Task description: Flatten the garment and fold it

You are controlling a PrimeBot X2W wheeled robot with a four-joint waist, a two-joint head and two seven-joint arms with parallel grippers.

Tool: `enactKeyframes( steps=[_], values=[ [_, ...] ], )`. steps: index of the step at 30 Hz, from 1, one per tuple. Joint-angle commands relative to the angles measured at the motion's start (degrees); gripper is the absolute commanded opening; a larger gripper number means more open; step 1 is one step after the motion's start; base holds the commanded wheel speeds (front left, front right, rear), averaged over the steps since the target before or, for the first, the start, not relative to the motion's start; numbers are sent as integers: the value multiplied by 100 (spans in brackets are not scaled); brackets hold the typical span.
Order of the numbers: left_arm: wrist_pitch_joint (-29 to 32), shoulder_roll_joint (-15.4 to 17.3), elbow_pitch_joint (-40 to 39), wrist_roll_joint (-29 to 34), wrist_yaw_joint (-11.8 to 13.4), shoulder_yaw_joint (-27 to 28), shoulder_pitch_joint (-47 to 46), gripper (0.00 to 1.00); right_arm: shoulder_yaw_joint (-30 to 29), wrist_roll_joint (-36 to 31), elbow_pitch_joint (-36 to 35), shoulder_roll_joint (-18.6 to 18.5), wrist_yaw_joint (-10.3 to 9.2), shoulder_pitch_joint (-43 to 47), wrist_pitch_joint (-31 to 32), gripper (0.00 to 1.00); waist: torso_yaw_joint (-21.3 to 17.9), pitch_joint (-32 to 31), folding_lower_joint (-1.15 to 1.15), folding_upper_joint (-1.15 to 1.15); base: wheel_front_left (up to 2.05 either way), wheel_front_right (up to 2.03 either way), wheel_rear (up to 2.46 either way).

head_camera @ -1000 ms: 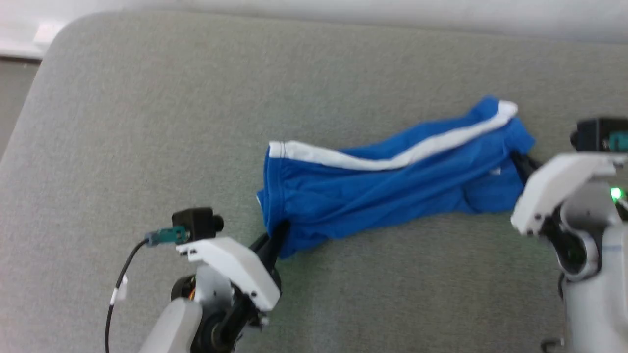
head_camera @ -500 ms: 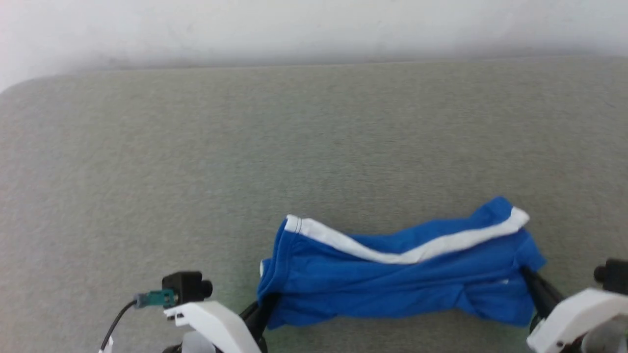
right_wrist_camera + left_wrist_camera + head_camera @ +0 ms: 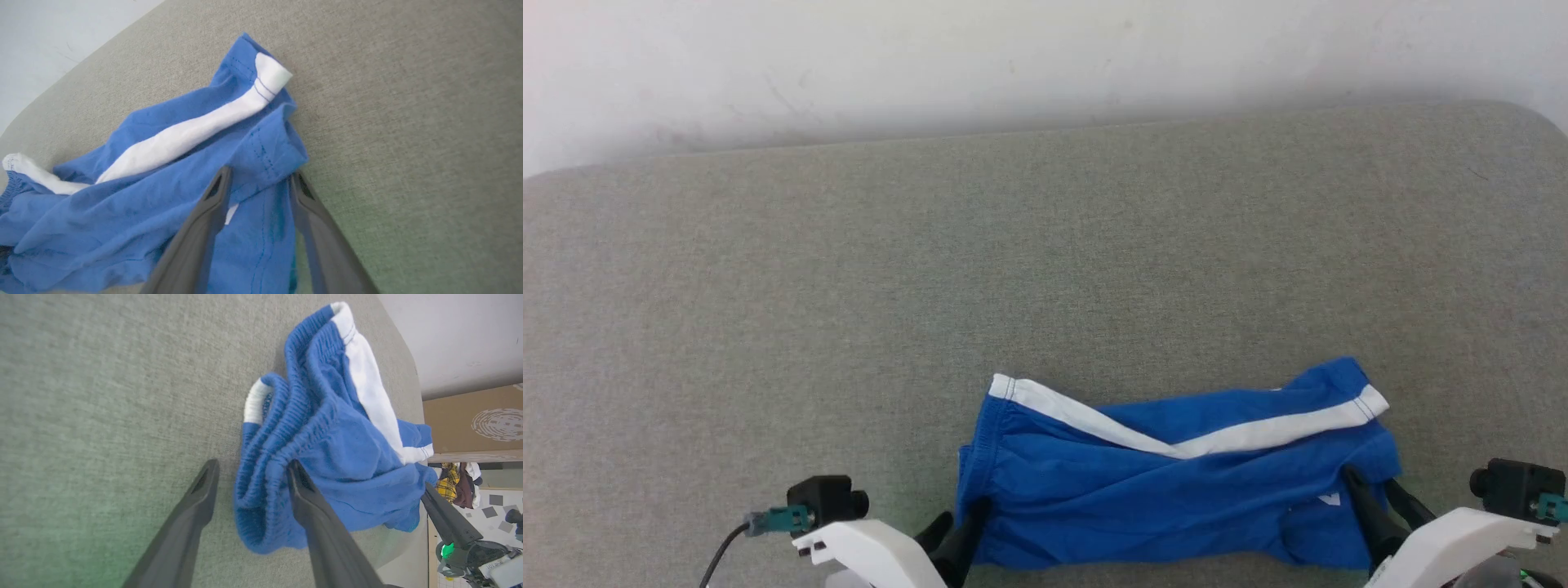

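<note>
Claws: left gripper (image 3: 251,475), jaws parted, straddling the waistband (image 3: 286,428) of the garment (image 3: 1160,498) without pinching it; right gripper (image 3: 259,176), jaws likewise parted about the leg hem (image 3: 265,151), though whether cloth clings to one finger is hard to tell. Location: the garment lies between the two claws on the grey cushion (image 3: 1045,286), wrinkled beyond each fingertip. Risk: a finger drawn out carelessly may snag a fold and drag the thin fabric into a bunch.

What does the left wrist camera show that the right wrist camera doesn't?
Left wrist: the gathered waistband between the fingers of the open left gripper, and a brown box beyond. Right wrist: the stitched leg hem between the fingers of the open right gripper. Both: the blue shorts, their white stripe, the grey surface.
</note>
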Motion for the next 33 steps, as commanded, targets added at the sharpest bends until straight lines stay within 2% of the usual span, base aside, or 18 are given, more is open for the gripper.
enactKeyframes(
  steps=[1, 7, 10, 14, 17, 20, 30, 31, 32, 33],
  values=[
    [-62, -26, 24, -12, 46, 34, 8, 100, 53, -20, -44, -14, -5, -57, 51, 100, 47, -29, 0, 0, 0, 0, 0],
    [-446, -21, -377, -61, 31, 332, 159, 100, -98, -5, -727, -14, -5, 222, 343, 100, 165, -48, 0, 0, 0, 0, 0],
    [-1007, 46, -777, 87, 0, 696, 203, 100, -422, -111, -1226, -14, -5, 370, 373, 100, 211, -3, 0, 0, 0, 0, 0],
    [-2034, 165, -1056, 717, -21, 1039, 173, 100, -802, -328, -1523, -14, -5, 408, 324, 100, 259, 66, 0, 0, 0, 0, 0],
    [-2643, 329, -969, 1367, -15, 1030, 155, 100, -803, -407, -1401, -14, -5, 351, 370, 100, 293, 97, 0, 0, 0, 0, 0],
    [-3031, 278, -809, 1706, 69, 979, 136, 100, -720, -390, -1120, -14, -5, 278, 461, 100, 347, 122, 0, 0, 0, 0, 0],
    [-3171, 266, -508, 1942, 30, 797, 1, 100, -515, -332, -38, -14, -5, -115, 498, 100, 607, 225, 0, 0, 0, 0, 0],
    [-3171, 276, -506, 1959, 33, 787, -10, 100, -453, -262, 61, -14, -5, -142, 548, 98, 626, 224, 0, 0, 0, 0, 0],
    [-3168, 281, -503, 1969, 34, 776, -18, 100, -379, -187, 135, -14, -5, -163, 601, 62, 641, 220, 0, 0, 0, 0, 0],
    [-3165, 285, -498, 1977, 33, 763, -25, 100, -319, -92, 205, -14, -5, -178, 645, 43, 655, 214, 0, 0, 0, 0, 0]
  ],
)
